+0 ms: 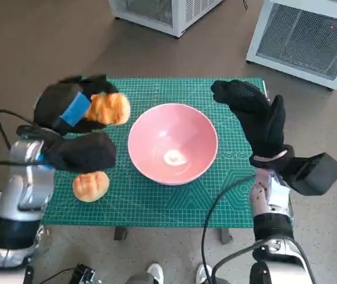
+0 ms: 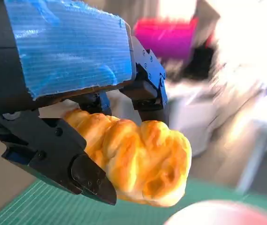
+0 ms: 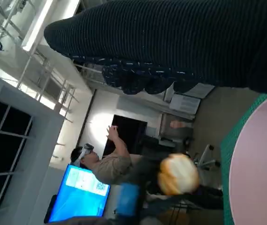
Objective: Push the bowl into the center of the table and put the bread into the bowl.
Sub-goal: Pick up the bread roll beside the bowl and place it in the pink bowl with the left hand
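Left hand: left hand (image 1: 74, 109) sits closest to the head camera's left side, raised at about 10 o'clock of the desk (image 1: 156, 204); its fingers (image 2: 84, 176) are closed round a roll (image 2: 133, 161), holding it clear of the mat.
Held roll: golden, twisted crust, hanging just beside the bowl (image 1: 172, 143) at the bowl's 9 to 10 o'clock, not yet over the rim.
Handling, roll: I judge it light and soft, so it will squash under a hard squeeze; the crust looks dry enough not to slip. Best held across its middle, as now, with gentle pressure.
Second roll: a rounder bun (image 1: 90, 186) lies on the mat at about 7 o'clock of the bowl, near but apart from it.
Bowl: pink, upright, empty apart from a pale glint inside, and roughly at the desk's centre, so the push looks done.
Handling, bowl: probably rigid, smooth and slippery on the mat; it should slide if nudged at the rim, so release low and near the middle.
Right hand: right hand (image 1: 257, 118) hovers at 3 o'clock of the bowl, fingers spread, holding nothing, not touching the rim.
Background: a person (image 3: 100, 161) sits beyond the desk in the right wrist view.
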`<action>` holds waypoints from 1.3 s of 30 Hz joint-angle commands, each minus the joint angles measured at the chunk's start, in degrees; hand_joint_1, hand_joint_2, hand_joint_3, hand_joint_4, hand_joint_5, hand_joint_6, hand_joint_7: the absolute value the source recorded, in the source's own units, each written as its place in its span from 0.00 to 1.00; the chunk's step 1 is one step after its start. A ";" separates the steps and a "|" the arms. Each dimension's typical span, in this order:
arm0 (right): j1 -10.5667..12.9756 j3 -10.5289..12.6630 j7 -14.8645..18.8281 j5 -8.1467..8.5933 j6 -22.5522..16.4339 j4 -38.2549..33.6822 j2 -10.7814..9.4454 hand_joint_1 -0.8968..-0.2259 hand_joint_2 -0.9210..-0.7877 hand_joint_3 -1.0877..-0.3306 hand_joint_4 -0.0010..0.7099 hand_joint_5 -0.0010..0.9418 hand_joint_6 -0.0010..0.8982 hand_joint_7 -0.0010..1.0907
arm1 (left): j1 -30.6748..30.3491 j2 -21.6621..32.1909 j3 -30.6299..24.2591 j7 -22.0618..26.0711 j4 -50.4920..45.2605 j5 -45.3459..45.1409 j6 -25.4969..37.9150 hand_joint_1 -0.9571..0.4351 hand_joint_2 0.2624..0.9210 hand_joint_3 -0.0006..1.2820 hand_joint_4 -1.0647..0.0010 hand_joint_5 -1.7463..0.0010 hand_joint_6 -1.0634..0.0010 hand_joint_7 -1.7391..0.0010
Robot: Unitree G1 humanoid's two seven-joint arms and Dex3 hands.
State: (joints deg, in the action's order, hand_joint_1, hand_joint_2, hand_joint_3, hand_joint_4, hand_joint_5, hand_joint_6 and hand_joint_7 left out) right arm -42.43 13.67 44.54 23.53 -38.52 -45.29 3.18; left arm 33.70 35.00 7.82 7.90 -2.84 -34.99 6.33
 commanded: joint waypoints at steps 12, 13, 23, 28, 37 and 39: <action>1.70 -0.10 0.33 0.54 0.45 -0.34 -0.19 0.27 0.00 0.41 0.29 0.00 0.00 0.54 | 2.92 -5.05 6.63 4.05 -2.51 -1.68 -7.13 0.69 0.99 0.02 0.27 0.39 0.37 0.36; 1.77 -0.10 0.34 0.57 0.43 -0.29 -0.17 0.27 0.00 0.41 0.29 0.00 0.00 0.54 | 3.43 -5.47 7.32 4.20 -1.34 -1.84 -7.64 0.69 0.99 0.02 0.27 0.39 0.37 0.36; 2.48 -0.12 0.03 0.61 0.19 0.47 -0.07 0.27 0.00 0.42 0.28 0.00 0.00 0.54 | 7.14 -9.55 12.37 5.31 9.41 -3.23 -10.01 0.69 0.99 0.01 0.26 0.39 0.38 0.35; 2.99 -0.12 -0.36 0.49 0.00 1.01 -0.06 0.27 0.00 0.42 0.26 0.00 0.00 0.54 | 8.57 -10.56 14.08 4.76 15.45 -4.05 -11.72 0.69 1.00 0.02 0.29 0.37 0.39 0.35; 3.69 -0.02 -0.77 0.45 0.02 1.55 0.00 0.27 0.00 0.41 0.25 0.00 0.00 0.54 | 8.90 -11.60 14.47 3.16 23.33 -2.66 -15.52 0.69 1.00 0.09 0.42 0.30 0.45 0.30; 3.72 0.00 -0.89 0.42 0.03 1.49 0.01 0.27 0.00 0.41 0.25 0.00 0.00 0.54 | 8.05 -11.70 13.93 4.21 22.47 -1.56 -15.09 0.70 0.92 0.11 0.61 0.48 0.59 0.43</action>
State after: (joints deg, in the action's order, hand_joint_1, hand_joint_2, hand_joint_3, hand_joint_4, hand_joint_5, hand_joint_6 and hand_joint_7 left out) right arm -40.26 13.57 44.27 24.12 -38.70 -43.52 3.23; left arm 41.65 23.94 22.69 11.83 20.13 -37.99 -8.02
